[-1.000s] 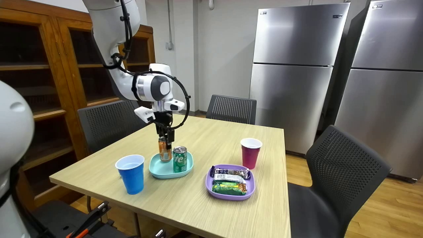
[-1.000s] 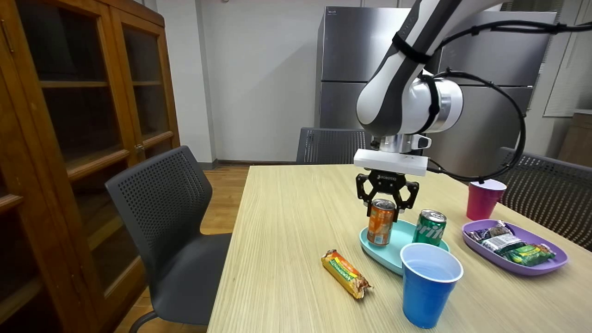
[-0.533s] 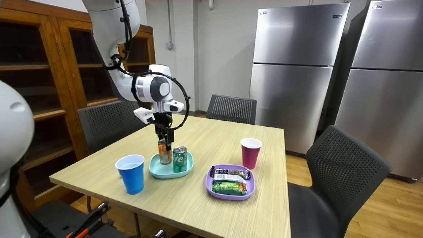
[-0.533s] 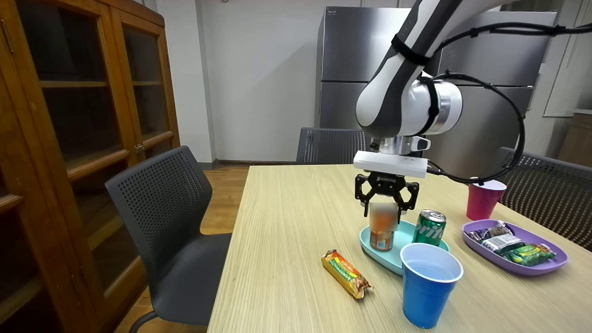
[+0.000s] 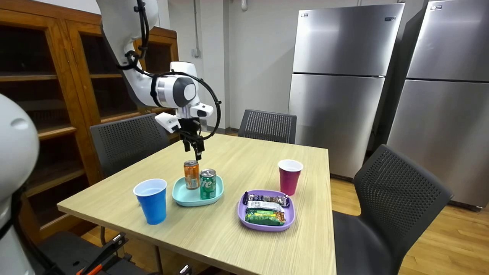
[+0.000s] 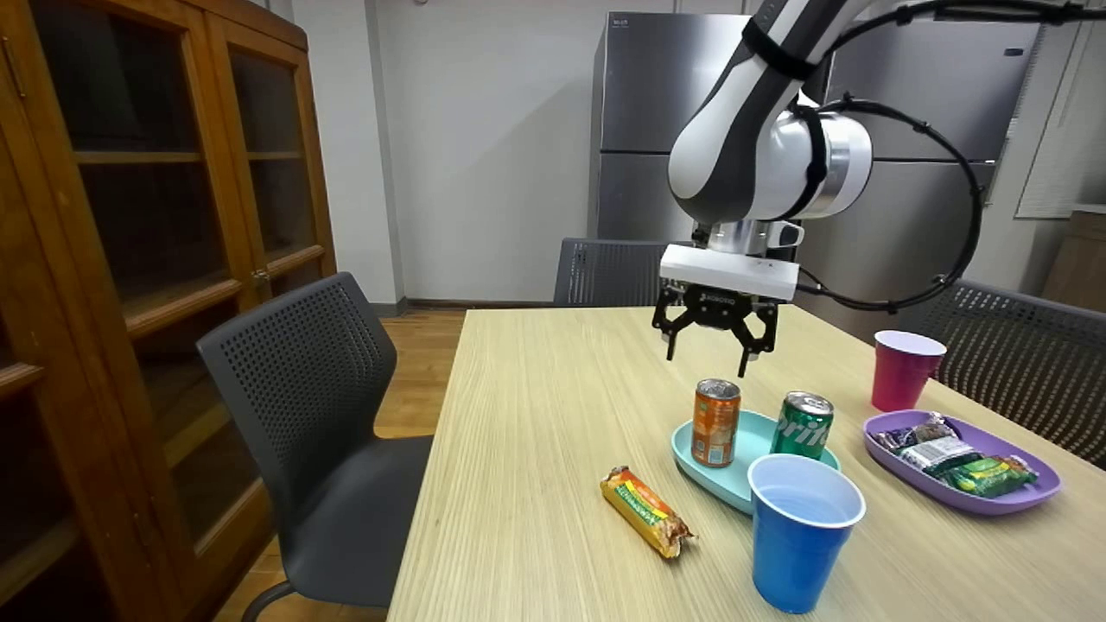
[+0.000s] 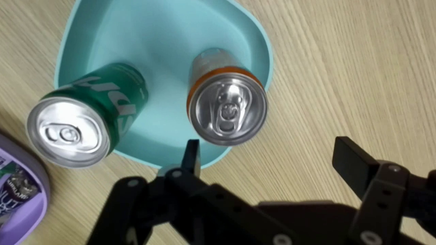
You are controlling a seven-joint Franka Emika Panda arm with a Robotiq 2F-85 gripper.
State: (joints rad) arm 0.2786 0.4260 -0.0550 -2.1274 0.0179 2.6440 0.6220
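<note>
The gripper's jaws are spread wide with nothing between them, and the fingertips hang just above the orange can, a little to one side of its lid and not touching it. That can stands upright in the turquoise tray, on the side toward the left edge of the table; the green can stands upright in the same tray with a gap between them. Setting down the orange can looks finished, to judge by its free stand and the unfilled grip, and nothing about it seems left undone. The arm reaches across from above, its wrist bent so that the gripper points nearly straight down, with a slight tilt. Farther out, a gold snack packet lies loose beside the tray, toward the near left corner, outside either tray. The blue cup stands nearest the near edge. Toward the right edge, the purple tray holds three wrapped bars, and the red cup stands just beyond it, on the side of the far right corner.
</note>
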